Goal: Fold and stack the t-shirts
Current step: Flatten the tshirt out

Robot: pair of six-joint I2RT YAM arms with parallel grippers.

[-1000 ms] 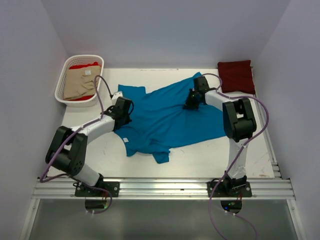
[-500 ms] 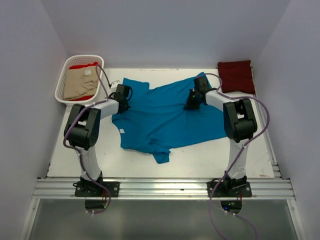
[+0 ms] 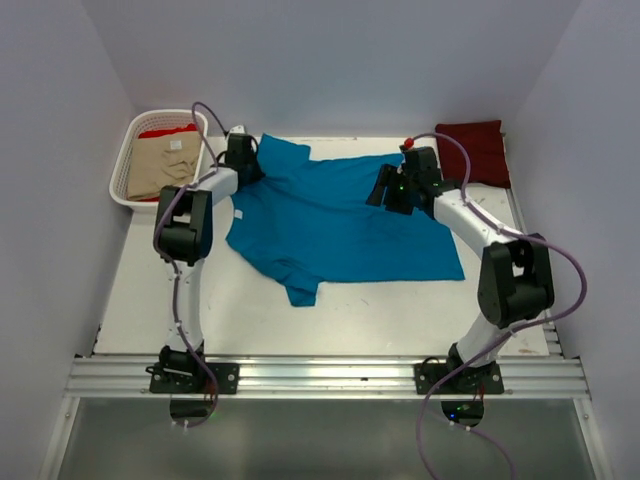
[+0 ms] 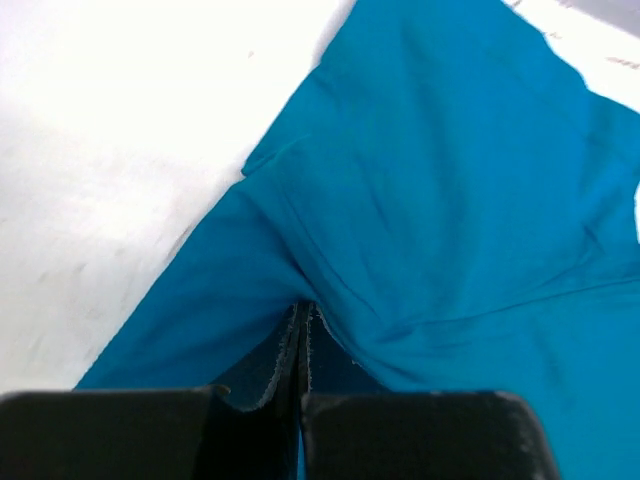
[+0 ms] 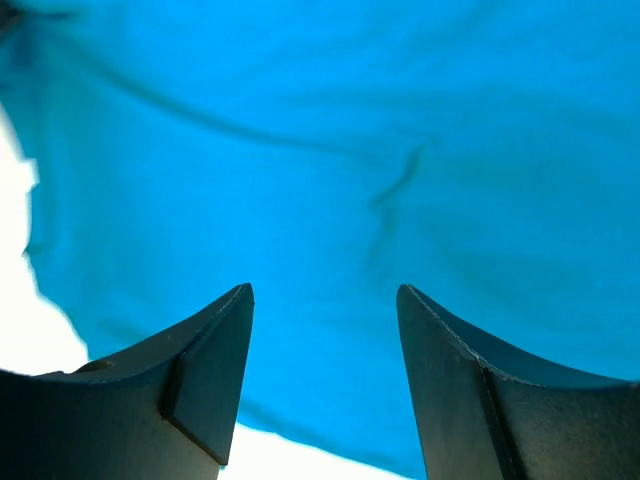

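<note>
The teal-blue t-shirt (image 3: 340,215) lies spread across the middle of the table. My left gripper (image 3: 248,168) is at the shirt's far left corner, shut on a fold of the teal cloth (image 4: 450,200); the pinch shows at the fingertips (image 4: 303,310) in the left wrist view. My right gripper (image 3: 382,192) hovers open over the shirt's far right part, and the right wrist view shows mostly teal cloth (image 5: 320,150) beneath the gripper (image 5: 325,290) and nothing between its fingers. A folded dark maroon t-shirt (image 3: 475,152) rests at the far right corner.
A white slotted basket (image 3: 122,185) stands at the far left, holding a beige t-shirt (image 3: 165,165) on top of a red one (image 3: 168,130). Walls close the table in on the left, back and right. A metal rail (image 3: 330,378) runs along the near edge.
My left gripper has dragged the shirt's left part toward the far left corner. The right gripper has opened, let go of the cloth and risen; the shirt lies flatter.
</note>
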